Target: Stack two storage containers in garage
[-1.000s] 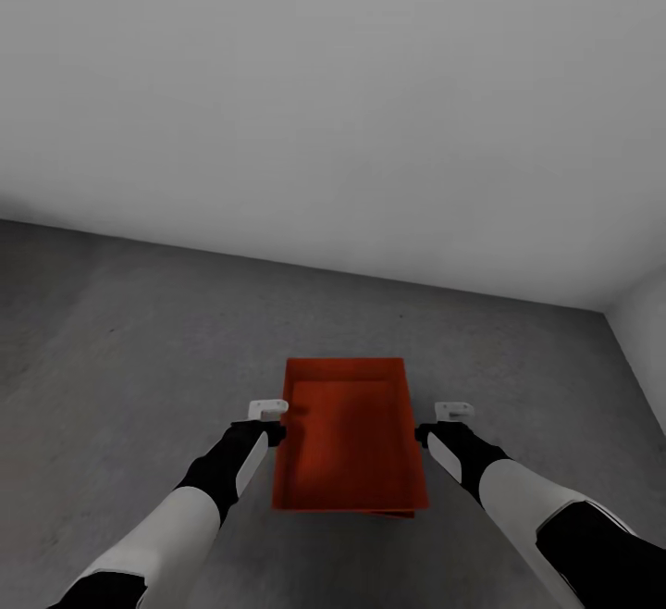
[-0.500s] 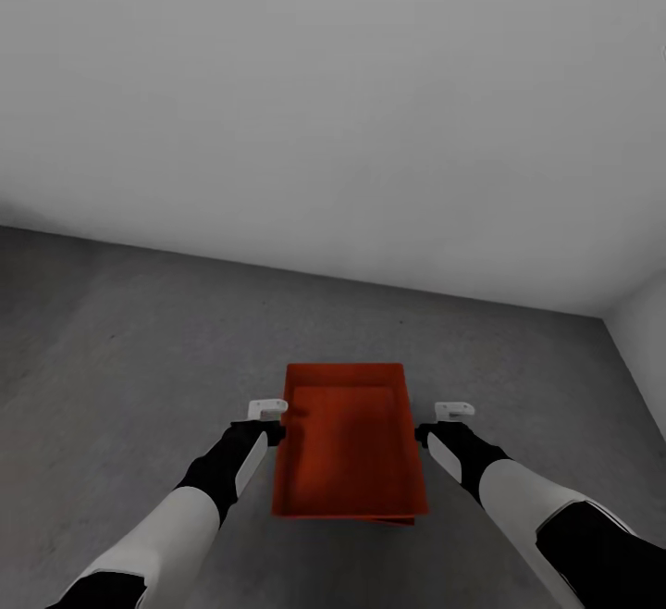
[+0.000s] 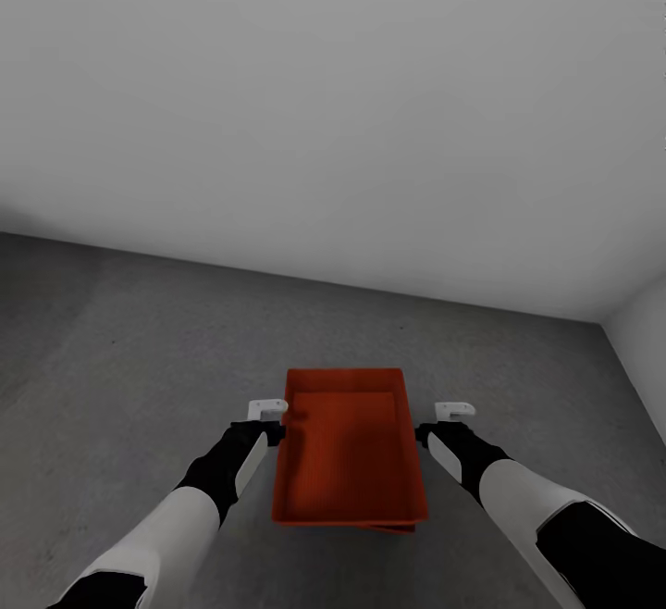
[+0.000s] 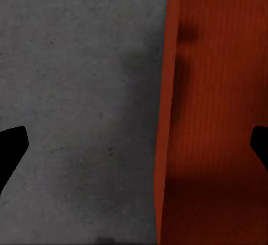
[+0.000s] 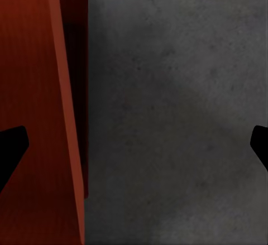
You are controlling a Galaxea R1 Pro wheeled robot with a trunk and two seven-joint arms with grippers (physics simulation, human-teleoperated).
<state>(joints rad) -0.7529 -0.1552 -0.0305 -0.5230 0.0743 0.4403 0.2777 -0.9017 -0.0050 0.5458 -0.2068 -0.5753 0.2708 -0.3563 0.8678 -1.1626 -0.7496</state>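
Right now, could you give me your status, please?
Both grippers open: left, right. Upper container straddled, over lower container. Floor.

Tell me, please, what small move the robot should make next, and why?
Probably lift both claws straight up. The left claw and right claw stand open astride the walls of the upper container, which seems to rest in the lower container on the floor; sideways motion could knock it.

Your two white-and-black arms reach forward and down, level with each other. The left gripper [image 3: 275, 421] and right gripper [image 3: 442, 421] both have their black fingers spread wide.
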